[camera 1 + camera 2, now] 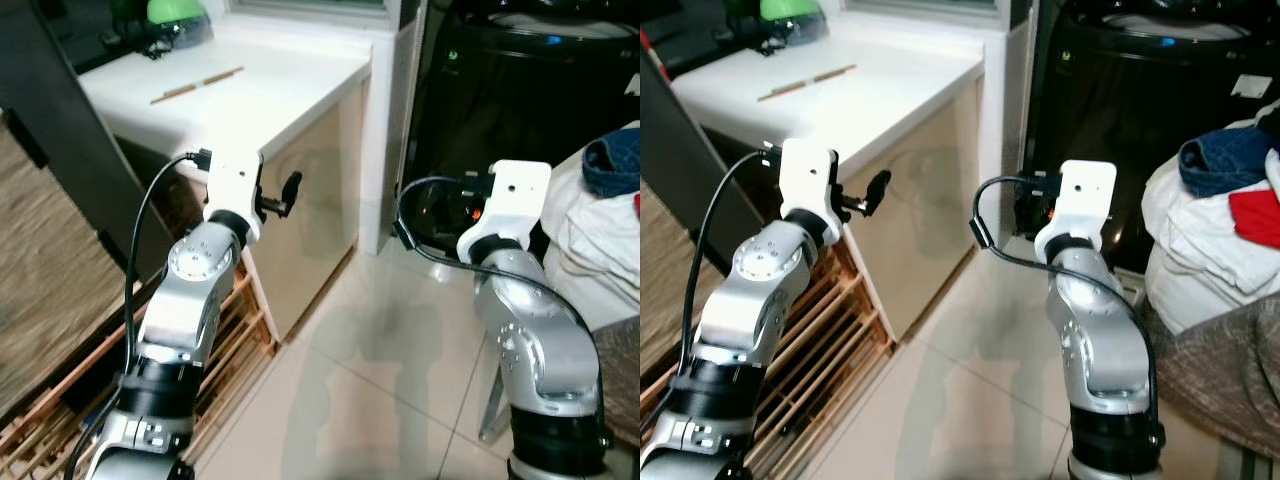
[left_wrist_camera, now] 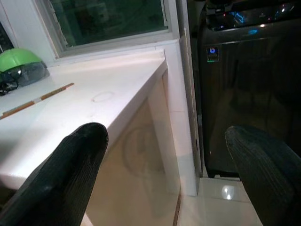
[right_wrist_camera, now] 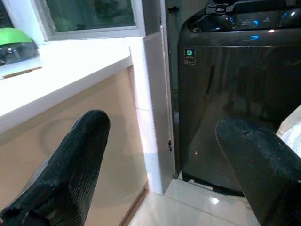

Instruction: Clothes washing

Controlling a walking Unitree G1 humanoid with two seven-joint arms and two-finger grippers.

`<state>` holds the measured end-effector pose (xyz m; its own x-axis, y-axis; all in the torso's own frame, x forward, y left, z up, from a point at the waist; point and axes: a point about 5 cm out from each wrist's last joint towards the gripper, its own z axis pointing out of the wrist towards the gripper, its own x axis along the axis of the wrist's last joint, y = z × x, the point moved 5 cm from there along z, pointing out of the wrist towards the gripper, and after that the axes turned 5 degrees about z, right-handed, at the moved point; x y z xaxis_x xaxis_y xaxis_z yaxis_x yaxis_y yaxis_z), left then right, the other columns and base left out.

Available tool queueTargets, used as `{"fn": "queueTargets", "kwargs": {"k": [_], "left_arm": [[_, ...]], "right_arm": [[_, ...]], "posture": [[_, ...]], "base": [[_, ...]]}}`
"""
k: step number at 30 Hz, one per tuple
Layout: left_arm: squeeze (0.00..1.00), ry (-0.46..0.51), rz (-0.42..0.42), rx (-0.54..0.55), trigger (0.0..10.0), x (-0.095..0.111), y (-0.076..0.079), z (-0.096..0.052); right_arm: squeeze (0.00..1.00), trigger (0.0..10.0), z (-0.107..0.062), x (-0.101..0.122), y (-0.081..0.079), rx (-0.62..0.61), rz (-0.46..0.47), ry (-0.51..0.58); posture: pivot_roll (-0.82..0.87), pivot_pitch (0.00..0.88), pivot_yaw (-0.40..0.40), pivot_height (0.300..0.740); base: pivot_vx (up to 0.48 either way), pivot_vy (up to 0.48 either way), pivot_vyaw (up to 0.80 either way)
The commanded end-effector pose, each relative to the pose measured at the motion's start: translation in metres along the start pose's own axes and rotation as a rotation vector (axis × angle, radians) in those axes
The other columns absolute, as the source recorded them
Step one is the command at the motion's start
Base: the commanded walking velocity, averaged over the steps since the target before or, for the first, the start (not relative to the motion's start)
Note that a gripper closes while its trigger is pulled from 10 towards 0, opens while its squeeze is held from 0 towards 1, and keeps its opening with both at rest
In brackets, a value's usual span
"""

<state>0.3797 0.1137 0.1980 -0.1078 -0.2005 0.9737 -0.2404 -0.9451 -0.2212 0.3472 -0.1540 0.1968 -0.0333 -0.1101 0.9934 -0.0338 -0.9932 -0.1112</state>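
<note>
Both tools are empty and spread wide: the left tool (image 2: 164, 179) and the right tool (image 3: 164, 174) each show their two black fingers far apart with nothing between them, raised ahead of the body and aimed toward the corner where the white surface (image 1: 260, 90) meets the black washing machine (image 1: 1140, 100). The clothes (image 1: 1220, 225), a heap of white cloth with a blue piece and a red piece on top, sit to the robot's right, just beside the machine's front and near the right arm. By my reading, the work is at its opening step, an approach, with no garment taken up yet. Next, the right tool would need to swing toward the heap and come down on a top piece, likely the blue one.

A green object (image 1: 175, 12) and a thin stick (image 1: 197, 84) lie on the surface.
</note>
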Motion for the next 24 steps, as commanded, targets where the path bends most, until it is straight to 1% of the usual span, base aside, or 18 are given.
{"fn": "queueTargets", "kwargs": {"k": [1, 7, 8, 12, 17, 21, 24], "left_arm": [[0.00, 0.000, 0.000, 0.016, 10.0, 0.000, -0.006, 0.000], [0.00, -0.008, -0.007, 0.021, 10.0, -0.005, -0.006, -0.004], [0.00, -0.012, -0.011, 0.022, 10.0, -0.006, -0.005, -0.006], [0.00, -0.023, -0.014, 0.031, 10.0, -0.010, -0.005, -0.010], [0.00, -0.007, 0.010, 0.014, 10.0, -0.007, -0.001, -0.011], [0.00, 0.002, 0.010, 0.010, 10.0, -0.003, -0.001, -0.010], [0.00, 0.006, 0.014, 0.008, 10.0, -0.001, -0.001, -0.008]], "right_arm": [[0.00, 10.0, 0.002, -0.002, -0.005, 0.014, -0.003, -0.007], [0.00, 10.0, 0.003, -0.006, -0.008, 0.028, -0.015, -0.019], [0.00, 10.0, 0.003, -0.007, -0.009, 0.032, -0.018, -0.023], [0.00, 10.0, 0.002, -0.011, -0.012, 0.046, -0.028, -0.031], [0.00, 10.0, 0.002, -0.009, -0.016, 0.058, -0.030, -0.023], [0.00, 10.0, 0.001, -0.008, -0.014, 0.051, -0.026, -0.024], [0.00, 10.0, 0.001, -0.008, -0.011, 0.045, -0.019, -0.027]], "posture": [[-0.05, 0.000, 0.096, 0.740], [-0.03, 0.000, 0.081, 0.740], [-0.03, 0.000, 0.065, 0.740], [-0.03, 0.000, 0.061, 0.740], [-0.03, 0.000, 0.057, 0.740], [-0.04, 0.000, 0.063, 0.740], [-0.03, 0.000, 0.064, 0.740]], "base": [[0.337, 0.000, 0.00], [0.341, 0.000, 0.00], [0.345, 0.000, 0.00], [0.342, 0.000, 0.00], [0.342, 0.000, 0.00], [0.345, 0.000, 0.00], [0.342, 0.000, -0.65]]}}
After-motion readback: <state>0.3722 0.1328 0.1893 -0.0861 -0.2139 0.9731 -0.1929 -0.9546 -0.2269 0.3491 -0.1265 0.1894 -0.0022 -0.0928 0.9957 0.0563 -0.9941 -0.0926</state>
